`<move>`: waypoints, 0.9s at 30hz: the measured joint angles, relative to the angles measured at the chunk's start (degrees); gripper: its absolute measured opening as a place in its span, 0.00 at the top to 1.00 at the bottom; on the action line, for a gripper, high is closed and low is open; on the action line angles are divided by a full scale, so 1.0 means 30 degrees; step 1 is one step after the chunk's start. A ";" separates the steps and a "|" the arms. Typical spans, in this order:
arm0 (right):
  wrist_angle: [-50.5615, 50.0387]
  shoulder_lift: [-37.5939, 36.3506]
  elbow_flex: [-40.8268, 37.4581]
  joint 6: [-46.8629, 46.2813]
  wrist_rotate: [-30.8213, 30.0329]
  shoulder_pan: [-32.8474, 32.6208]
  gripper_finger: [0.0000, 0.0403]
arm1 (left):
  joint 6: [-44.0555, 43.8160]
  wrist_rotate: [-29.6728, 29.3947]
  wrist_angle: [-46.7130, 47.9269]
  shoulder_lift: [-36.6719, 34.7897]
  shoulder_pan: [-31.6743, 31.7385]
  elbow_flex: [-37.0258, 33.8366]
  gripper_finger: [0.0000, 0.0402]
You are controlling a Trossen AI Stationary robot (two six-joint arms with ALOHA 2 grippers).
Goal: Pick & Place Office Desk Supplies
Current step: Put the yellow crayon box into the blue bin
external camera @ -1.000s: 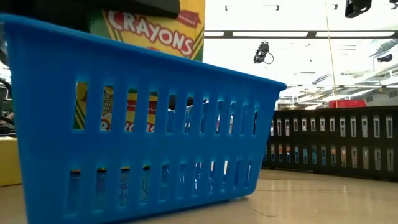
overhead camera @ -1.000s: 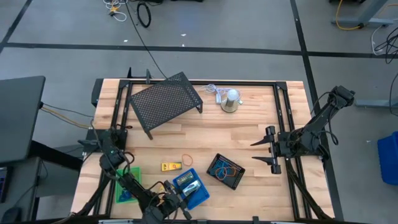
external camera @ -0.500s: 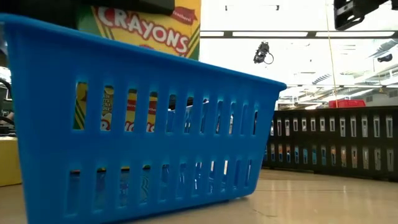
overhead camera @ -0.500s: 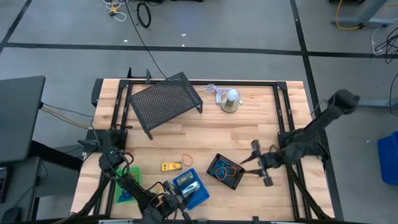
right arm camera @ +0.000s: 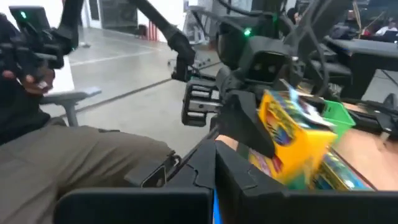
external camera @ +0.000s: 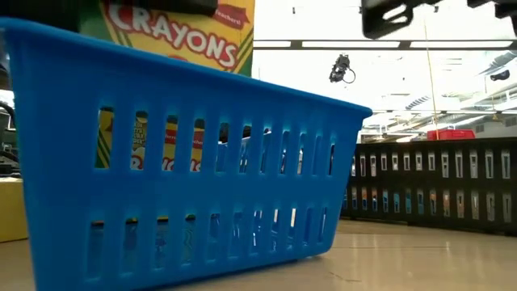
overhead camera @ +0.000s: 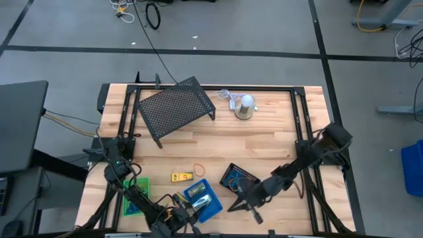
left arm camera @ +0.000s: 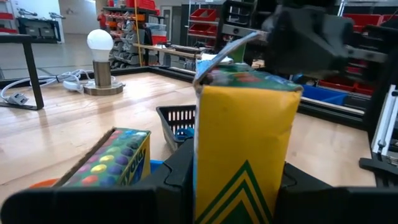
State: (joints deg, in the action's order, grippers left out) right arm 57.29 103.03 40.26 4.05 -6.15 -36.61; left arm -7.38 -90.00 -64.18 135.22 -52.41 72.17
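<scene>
At the desk's near edge, left gripper clamped an upright yellow-green crayon box, held over the blue tray; in the low view the box rose above the blue tray's slotted wall. Second crayon box lay flat on the desk just behind the blue tray, an orange elastic loop beside it. Green tray sat at the desk's left front corner, beside the left arm. Right gripper, fingers closed and empty, reached low across the front, just before the black-mesh tray, which held coloured loops. Large black mesh rack stood at the back left; silver lamp with round white bulb and white cord, back centre.
</scene>
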 joint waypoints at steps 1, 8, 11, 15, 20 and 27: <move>-0.0291 0.0339 0.0497 0.0058 -0.0041 0.0064 0.99 | -0.0157 -0.0012 0.0053 0.0000 0.0001 -0.0025 0.74; -0.2908 0.1428 0.2388 -0.1064 -0.1283 0.0756 0.99 | -0.0335 -0.0007 0.0512 0.0000 0.0092 -0.0025 0.74; -0.3531 0.2004 0.3055 -0.1309 -0.1282 0.0902 1.00 | -0.0355 0.0004 0.0628 0.0000 0.0236 -0.0025 0.74; -0.5193 0.2847 0.4226 -0.1581 -0.1272 0.1039 1.00 | -0.0788 -0.0007 0.0948 0.0000 0.0351 -0.0025 0.74; -0.6483 0.3415 0.5394 -0.1997 -0.1450 0.1146 1.00 | -0.1775 -0.0003 0.1524 -0.0003 0.0410 -0.0025 0.74; -0.8037 0.3829 0.6248 -0.2657 -0.2347 0.1342 1.00 | -0.1872 0.0007 0.1537 -0.0007 0.0468 -0.0025 0.74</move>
State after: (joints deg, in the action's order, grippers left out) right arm 33.18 114.51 59.00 -3.92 -13.19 -32.59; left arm -12.99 -89.97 -59.57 135.20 -51.00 72.10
